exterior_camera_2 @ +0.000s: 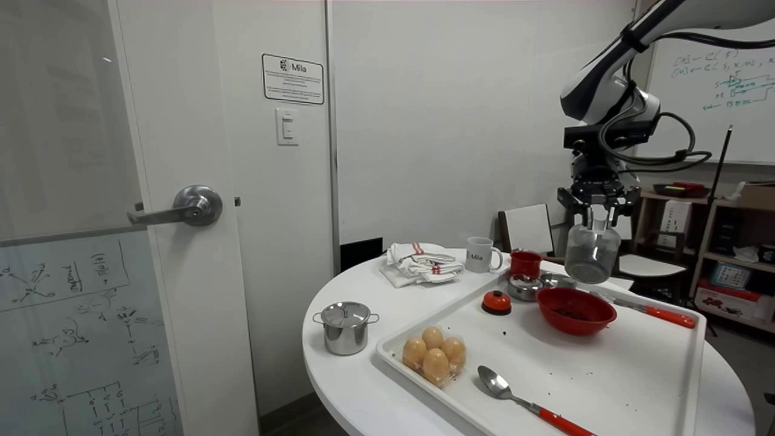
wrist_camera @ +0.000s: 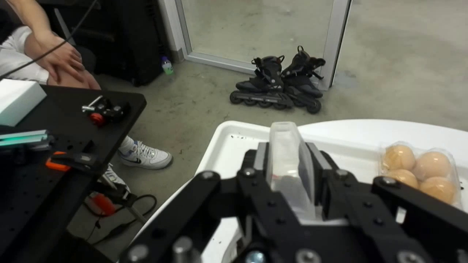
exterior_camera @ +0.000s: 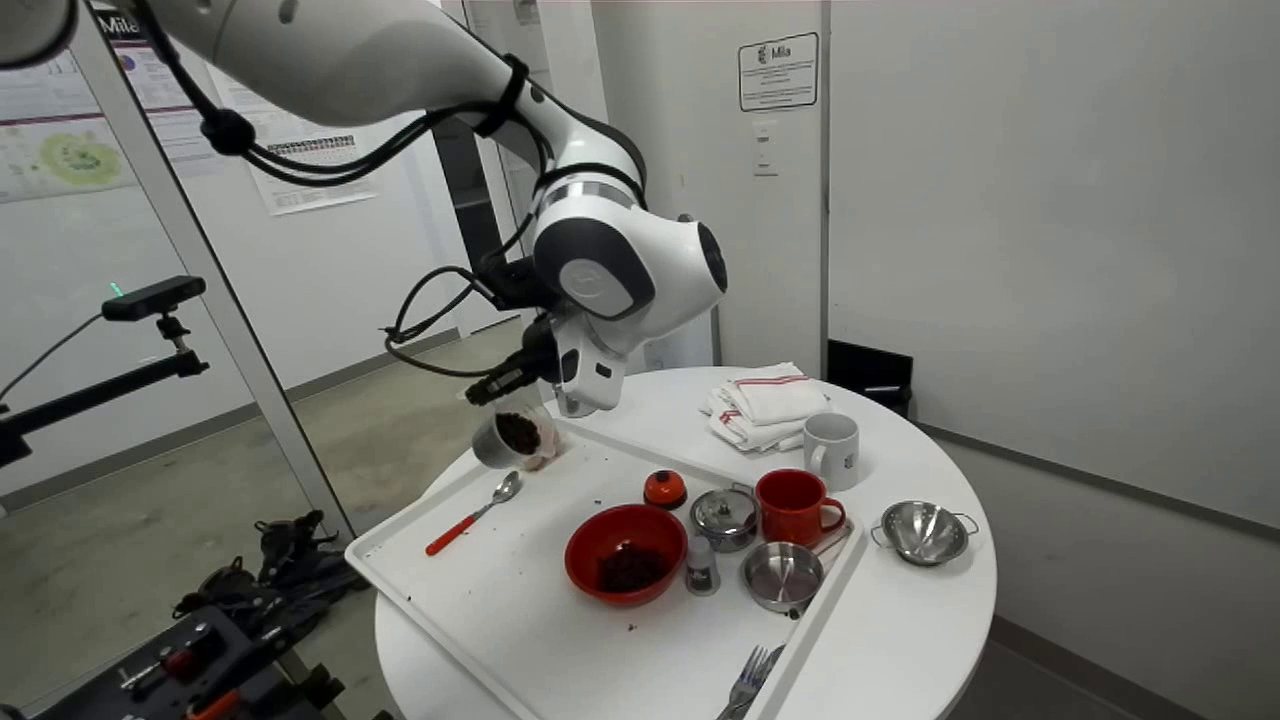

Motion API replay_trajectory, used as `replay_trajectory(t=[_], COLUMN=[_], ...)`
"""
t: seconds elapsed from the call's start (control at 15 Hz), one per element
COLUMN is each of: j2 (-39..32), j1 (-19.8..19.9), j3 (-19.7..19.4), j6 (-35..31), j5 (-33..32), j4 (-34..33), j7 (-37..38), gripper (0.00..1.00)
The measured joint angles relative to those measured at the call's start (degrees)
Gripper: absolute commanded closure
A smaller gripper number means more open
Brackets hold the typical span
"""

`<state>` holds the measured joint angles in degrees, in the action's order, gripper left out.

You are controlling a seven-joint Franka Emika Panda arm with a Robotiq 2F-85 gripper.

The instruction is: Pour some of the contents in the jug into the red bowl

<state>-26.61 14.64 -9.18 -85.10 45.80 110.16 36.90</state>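
- One lidded steel pot (exterior_camera_2: 346, 330), leftmost on the round white table (exterior_camera_2: 363, 387) in an exterior view.
- Folded cloth (exterior_camera_2: 418, 264), white with red stripes, on the table.
- Four brown eggs (exterior_camera_2: 435, 364) in clear plastic, at the near-left edge of the white tray (exterior_camera_2: 605, 375).
- Pale mug (exterior_camera_2: 479, 255), upright, beyond the tray, right of the cloth.
- Small round orange piece (exterior_camera_2: 496, 301), dark base, on the tray.
- Red mug (exterior_camera_2: 525, 264), just behind a small steel vessel (exterior_camera_2: 524, 290).
- Spoon (exterior_camera_2: 528, 405), red handle, lying flat on the tray.
- Red bowl (exterior_camera_2: 575, 327): upright on the tray, dark crumbs (exterior_camera_2: 571, 313) inside.
- Jug (exterior_camera_2: 592, 251): off the tray, tilted. Shows above the bowl here, but well left of it in an exterior view where dark contents (exterior_camera: 518, 433) show at its mouth.
- Gripper (exterior_camera_2: 599, 221): narrowed on the jug, holding it up; in the wrist view a clear part sits between the pads (wrist_camera: 261, 156).
- Orange-handled cutlery (exterior_camera_2: 669, 316), rightmost, by the tray's far edge; head hard to make out.
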Motion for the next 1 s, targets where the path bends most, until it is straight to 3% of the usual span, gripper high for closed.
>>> replay_trajectory(t=[1.0], j2=[-6.59], j1=[6.82], j3=[-5.56], j6=[16.08], j5=[16.21], j4=[-5.75], j7=[-0.01], gripper=[0.9])
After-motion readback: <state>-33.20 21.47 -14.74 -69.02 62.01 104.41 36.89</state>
